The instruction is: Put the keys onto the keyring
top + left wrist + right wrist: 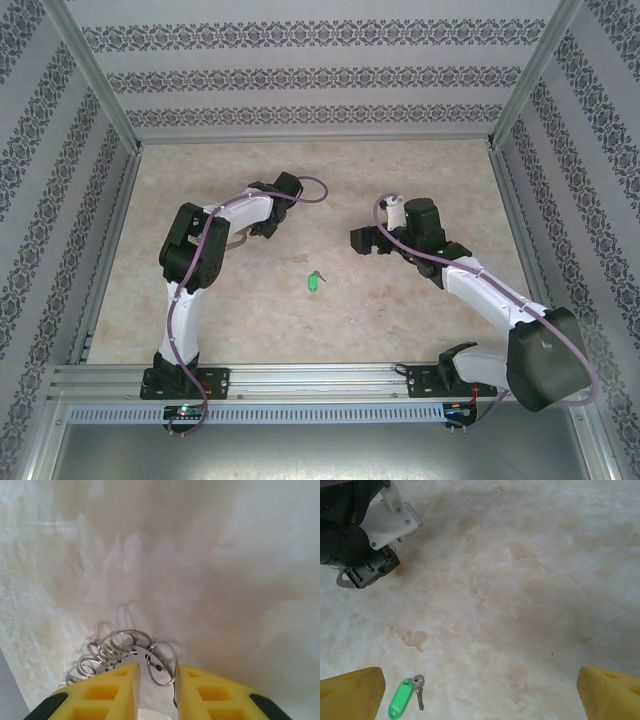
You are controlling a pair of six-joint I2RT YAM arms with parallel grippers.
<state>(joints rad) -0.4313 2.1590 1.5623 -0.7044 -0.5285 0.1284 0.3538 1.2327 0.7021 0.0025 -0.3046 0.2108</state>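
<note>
The left claw (pixel 157 672) is closed on the keyring (pixel 135 652). In the left wrist view its yellow fingers (pixel 100 695) stand narrowly apart at the bottom of the frame. A flat metal plate with small holes runs down between them, and a bunch of thin wire loops fans out to the lower left and casts faint shadows on the pale marbled bench (pixel 225 555). The right claw (pixel 480 700) is wide open and empty, with one yellow finger in each bottom corner of its wrist view. The key (pixel 405 698), a small silver blade with a bright green plastic piece, lies flat on the bench at the lower left of that frame, just inside the left-hand finger rather than midway between the two. In the top view the key (pixel 313 282) sits near the middle of the frame, below and between the two arms, with the right claw (pixel 362 240) up and to its right. The step in hand looks like the pickup of the key, with the ring already held ready. The next move probably calls for the right claw to slide across until the key is centred between its fingers. It would then come down and pinch the green end, so the key's joining end stays free to meet a loop. The key is thin and lies flat, so the pinch will need care. No brand, label or writing can be read anywhere, and the green piece looks blank.
</note>
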